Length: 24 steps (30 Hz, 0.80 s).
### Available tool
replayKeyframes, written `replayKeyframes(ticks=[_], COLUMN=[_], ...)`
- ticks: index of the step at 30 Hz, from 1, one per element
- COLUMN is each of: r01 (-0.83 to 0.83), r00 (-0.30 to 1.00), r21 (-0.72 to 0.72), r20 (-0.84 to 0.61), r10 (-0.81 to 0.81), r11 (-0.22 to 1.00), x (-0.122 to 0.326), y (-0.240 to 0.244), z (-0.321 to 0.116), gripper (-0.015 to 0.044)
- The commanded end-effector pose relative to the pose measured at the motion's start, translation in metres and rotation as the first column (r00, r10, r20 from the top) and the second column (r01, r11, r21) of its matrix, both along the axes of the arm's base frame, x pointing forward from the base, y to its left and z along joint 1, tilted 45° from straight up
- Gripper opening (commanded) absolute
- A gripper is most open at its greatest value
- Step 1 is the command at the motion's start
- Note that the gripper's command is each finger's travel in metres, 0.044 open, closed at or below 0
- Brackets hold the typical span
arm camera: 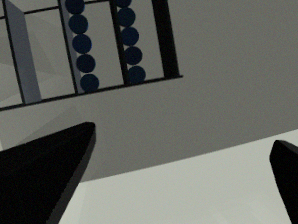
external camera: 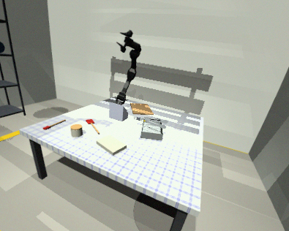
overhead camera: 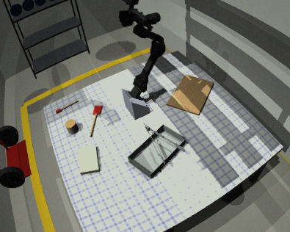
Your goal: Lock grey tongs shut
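Observation:
The grey tongs [overhead camera: 179, 147] [external camera: 159, 123] lie spread open across the roasting tin [overhead camera: 140, 168] [external camera: 151, 136]. Their hinge end is at the tin's edge on the robot's side, and one arm reaches over the tin's long wall. The wooden board [overhead camera: 192, 96] [external camera: 141, 108] lies flat, apart from the tin, with nothing on it. My gripper [external camera: 118, 38] [arm camera: 184, 140] is open and empty, raised high above the table and far from the tongs. In the top view it is partly cut off by the top edge. The wrist view shows neither tongs, tin nor board.
A grey wedge-shaped block [overhead camera: 134, 107] [external camera: 117, 111] stands near the arm's base. A cream block [overhead camera: 89, 160] [external camera: 111, 144], a round tin [overhead camera: 71, 126] [external camera: 76, 131] and two red-headed tools [overhead camera: 98, 109] [overhead camera: 67, 106] lie across the table. Shelving [overhead camera: 56, 34] stands beyond.

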State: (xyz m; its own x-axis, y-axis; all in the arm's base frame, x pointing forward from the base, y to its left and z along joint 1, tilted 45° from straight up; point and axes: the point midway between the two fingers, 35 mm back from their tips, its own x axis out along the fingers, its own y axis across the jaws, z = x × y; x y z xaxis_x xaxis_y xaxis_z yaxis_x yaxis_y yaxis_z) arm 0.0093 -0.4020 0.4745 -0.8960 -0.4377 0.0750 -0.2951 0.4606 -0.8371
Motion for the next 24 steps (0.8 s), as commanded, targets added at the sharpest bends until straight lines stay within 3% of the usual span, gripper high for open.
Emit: replayKeyframes(ticks=[1,5,12,24], r01=[0.000,-0.058,-0.333,-0.731], r00=[1.000,0.997,0.931,0.655], r21=[0.000,-0.002,0.017,0.161], r20=[0.000,-0.043,-0.156,-0.106], r10=[0.000,0.058,0.331,0.748], r11=[1.000,0.998,0.943,0.663], x=[0.000,0.015,0.084,0.211], y=[0.000,-0.012,-0.055,-0.089], z=[0.000,-0.002,-0.022,-0.105], gripper=[0.0426,0.0440,0.0440,0.0440])
